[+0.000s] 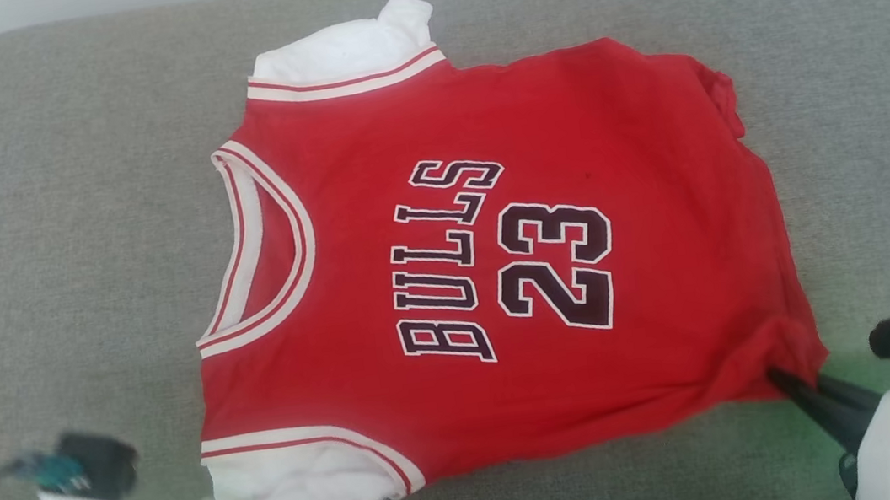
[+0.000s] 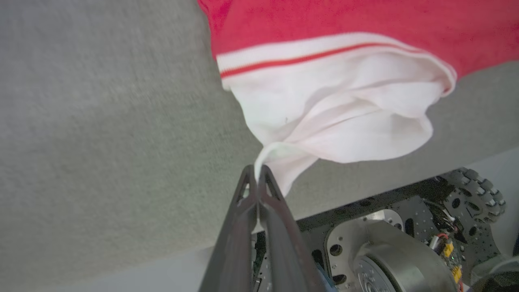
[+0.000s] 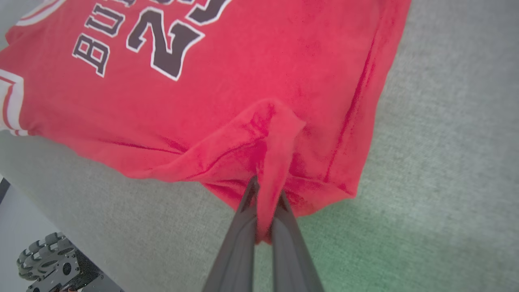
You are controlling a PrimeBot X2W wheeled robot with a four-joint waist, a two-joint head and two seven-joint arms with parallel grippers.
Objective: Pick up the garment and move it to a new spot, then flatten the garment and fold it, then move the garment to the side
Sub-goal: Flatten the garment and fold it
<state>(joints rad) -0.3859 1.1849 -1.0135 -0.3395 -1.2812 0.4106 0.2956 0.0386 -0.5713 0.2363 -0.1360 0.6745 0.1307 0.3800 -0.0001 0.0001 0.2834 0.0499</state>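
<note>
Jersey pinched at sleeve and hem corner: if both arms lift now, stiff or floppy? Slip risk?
Likely floppy: the garment bunches into folds where the right end effector pinches its red corner. Probably light; the thin white sleeve crumples at the left end effector. Slip seems possible: both grips hold only small edge tucks.

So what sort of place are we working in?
Likely an indoor lab or test room: a grey woven padded surface with rounded corners holds the red white-sleeved jersey shirt, and pale floor shows beside it.
</note>
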